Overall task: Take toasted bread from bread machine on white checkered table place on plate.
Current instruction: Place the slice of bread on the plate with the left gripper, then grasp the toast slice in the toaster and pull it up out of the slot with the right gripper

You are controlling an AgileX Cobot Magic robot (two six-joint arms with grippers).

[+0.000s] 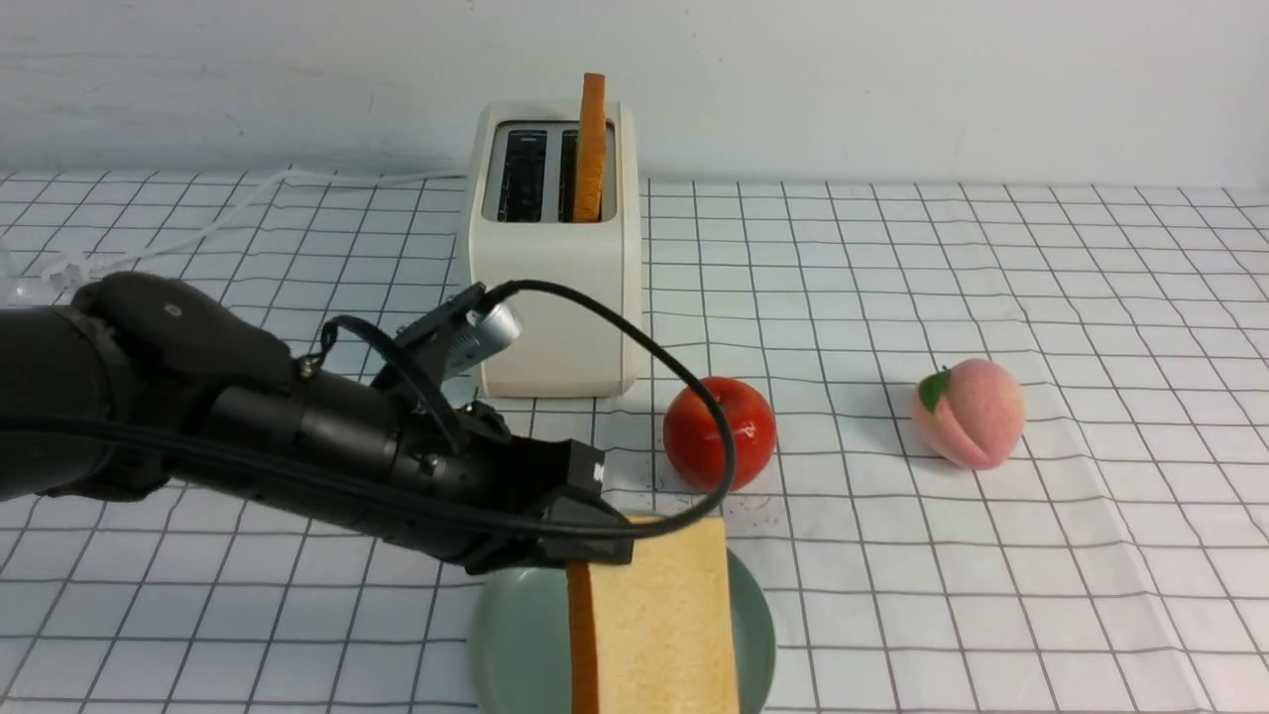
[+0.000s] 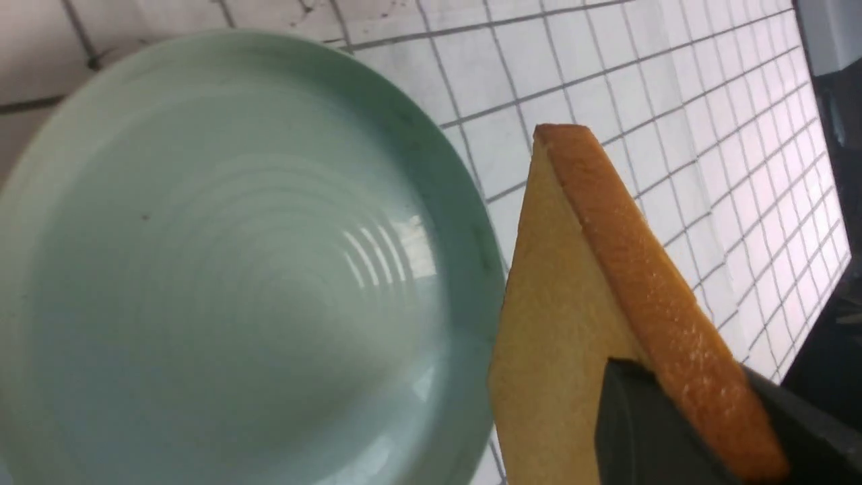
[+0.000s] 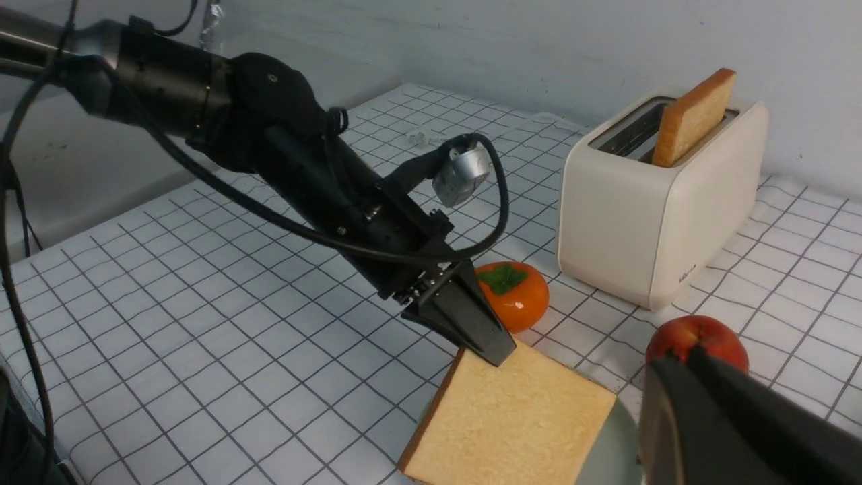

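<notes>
The left gripper [image 1: 595,547] is clamped on the top corner of one slice [image 1: 659,625]. The slice hangs below the jaws, tilted, with the plate [image 1: 511,635] just beneath it. Well beyond the jaws, the second slice [image 1: 592,149] stands upright in the toaster [image 1: 555,297]. The right gripper [image 3: 680,364] shows only partly, and its jaws are shut.

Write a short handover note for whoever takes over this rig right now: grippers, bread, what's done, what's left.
Left gripper: jaws shut on one toasted slice, held on edge over the plate, not released.
Right gripper: looks shut, empty.
Second slice stands in the bread machine.
Done: first slice out.
To do: lay it down, fetch the second.
</notes>
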